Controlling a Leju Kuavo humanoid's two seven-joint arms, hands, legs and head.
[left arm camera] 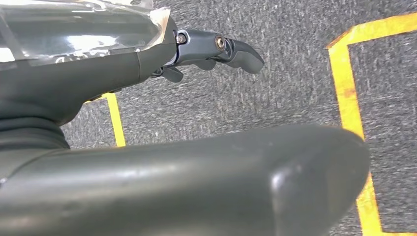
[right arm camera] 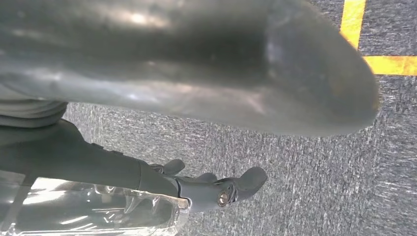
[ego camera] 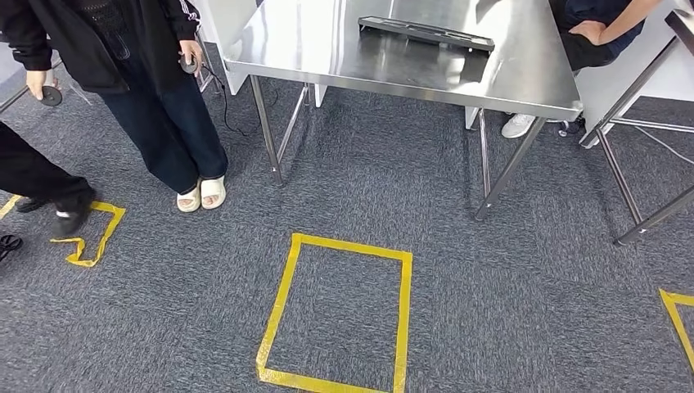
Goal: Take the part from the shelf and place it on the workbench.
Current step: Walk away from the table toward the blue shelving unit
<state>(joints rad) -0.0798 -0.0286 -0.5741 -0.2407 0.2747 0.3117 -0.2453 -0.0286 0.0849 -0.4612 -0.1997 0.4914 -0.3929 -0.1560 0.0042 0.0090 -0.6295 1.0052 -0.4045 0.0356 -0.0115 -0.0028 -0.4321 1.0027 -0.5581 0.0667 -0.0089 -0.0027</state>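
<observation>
From the head camera I look down at a stainless steel workbench with a long dark flat part lying on its top near the far edge. A person in dark trousers and pale sandals stands at the bench's left corner, holding a small dark round object in each hand, and a seated person is beyond the far right corner. A yellow tape rectangle marks the grey carpet in front of the bench. In the left wrist camera, my left hand hangs over the carpet holding nothing, its thick thumb stretched forward and the dark fingers extended and only slightly curved; yellow floor tape runs just beyond the thumb tip. In the right wrist camera, my right hand is likewise empty, fingers stretched out loosely, with a corner of yellow tape on the carpet past the thumb.
</observation>
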